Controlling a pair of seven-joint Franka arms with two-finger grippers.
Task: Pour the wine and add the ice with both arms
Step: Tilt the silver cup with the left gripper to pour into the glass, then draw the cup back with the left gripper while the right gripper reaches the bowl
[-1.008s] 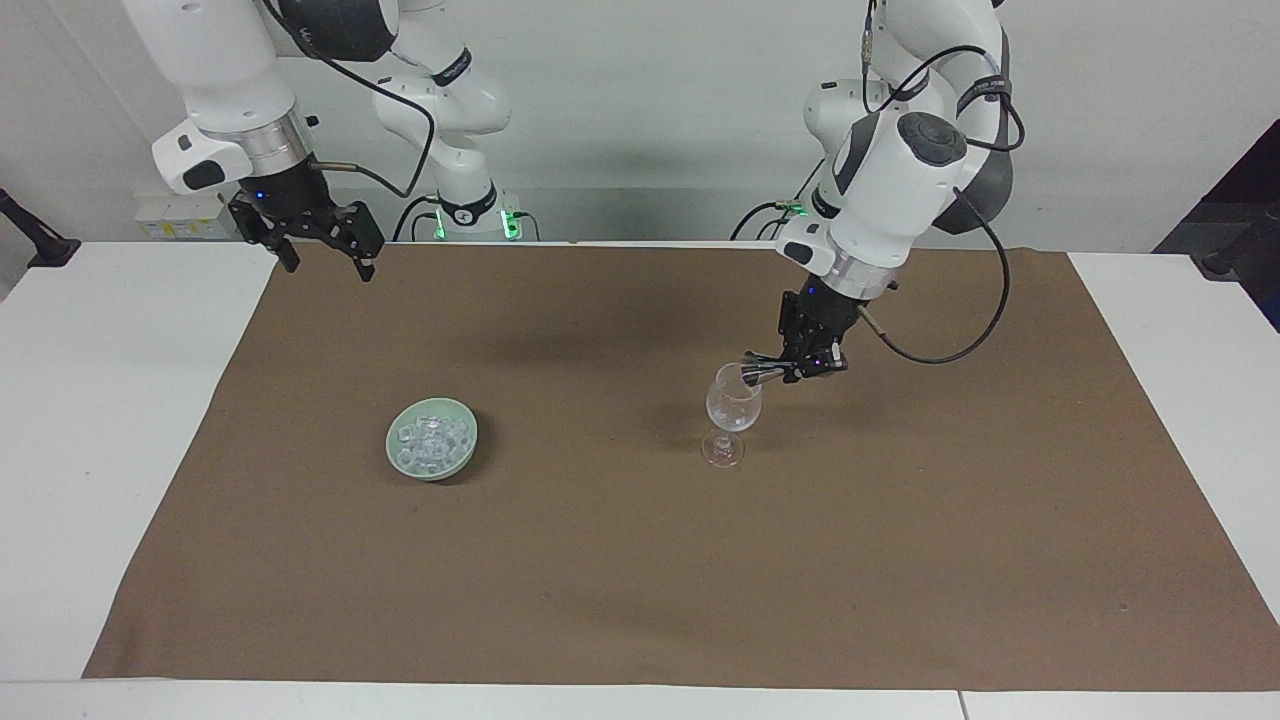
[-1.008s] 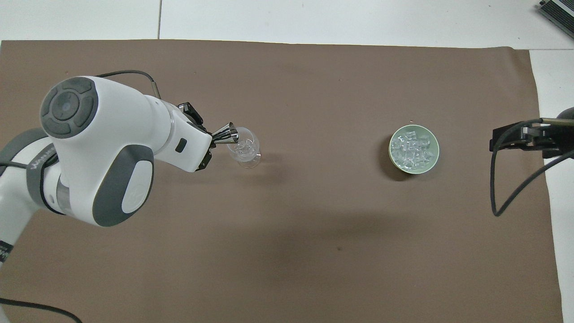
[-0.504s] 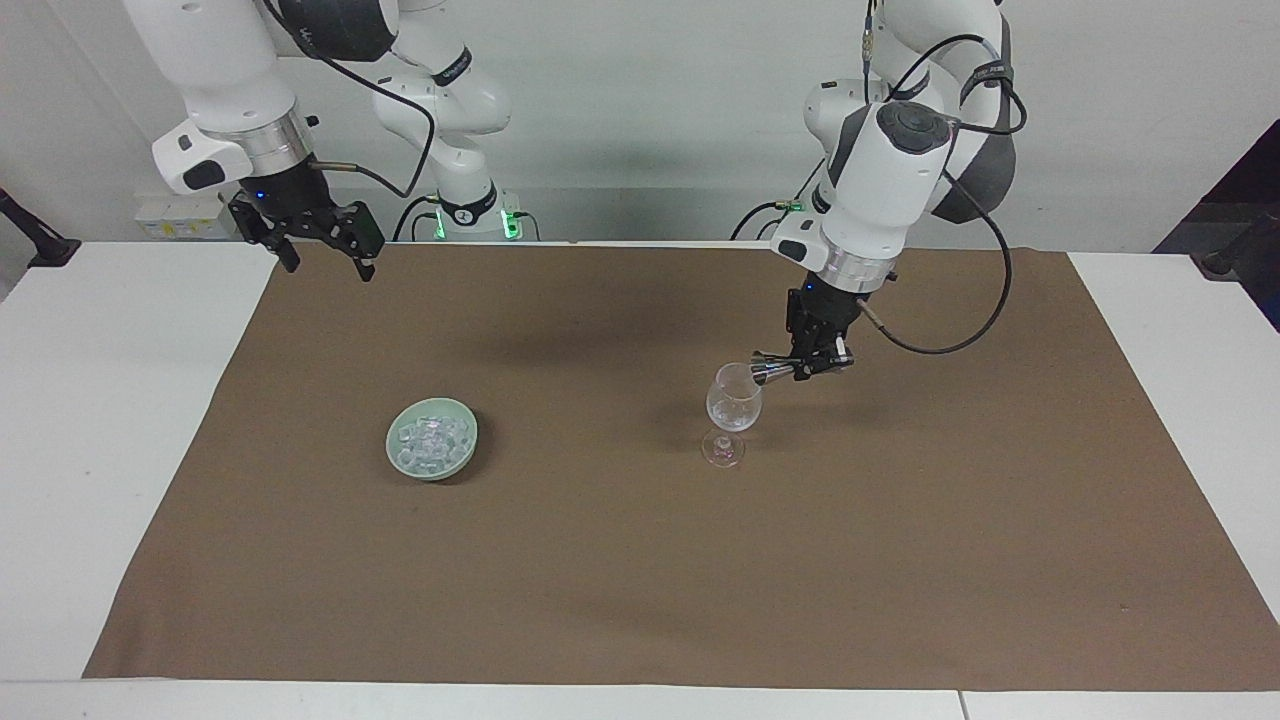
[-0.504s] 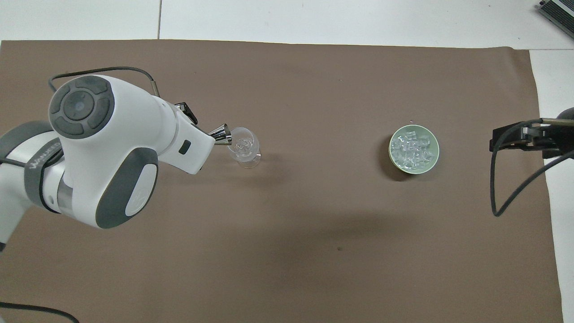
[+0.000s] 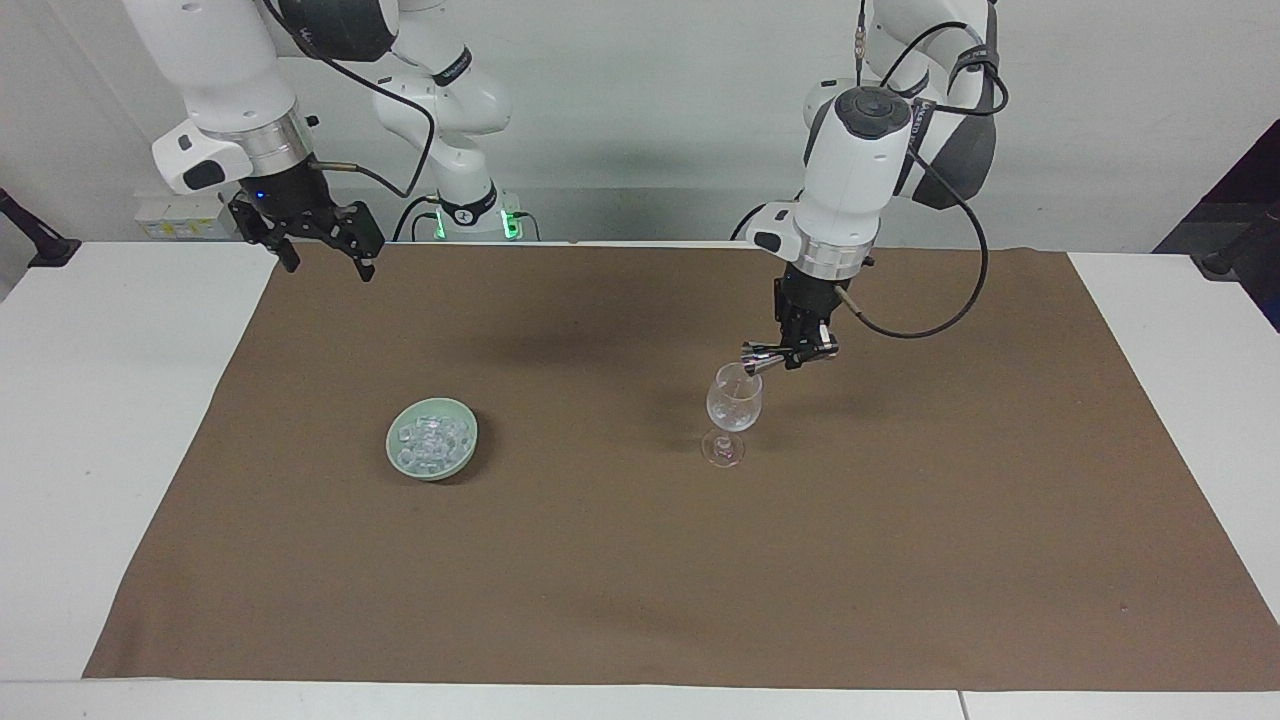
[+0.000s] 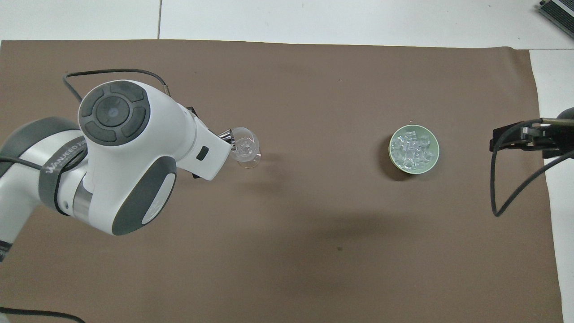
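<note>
A clear stemmed glass (image 5: 734, 400) (image 6: 244, 149) stands on the brown mat toward the left arm's end. My left gripper (image 5: 805, 350) hangs just above its rim, shut on a small metal jigger (image 5: 758, 362) (image 6: 225, 136). The jigger lies on its side with its mouth over the glass. No wine shows in either view. The ice (image 5: 432, 440) (image 6: 412, 148) is heaped in a pale green bowl (image 5: 470, 425) (image 6: 390, 152) toward the right arm's end. My right gripper (image 5: 330, 265) (image 6: 497, 142) waits open and empty in the air over the mat's edge at that end.
The brown mat (image 5: 640, 560) covers most of the white table (image 5: 110, 420). A black cable loops down from the right arm (image 6: 506, 197). In the overhead view the left arm's bulk (image 6: 125, 157) hides the mat beside the glass.
The left arm's wrist has swung more upright and lifted the jigger slightly above the glass rim. The right arm, bowl and glass have stayed put.
</note>
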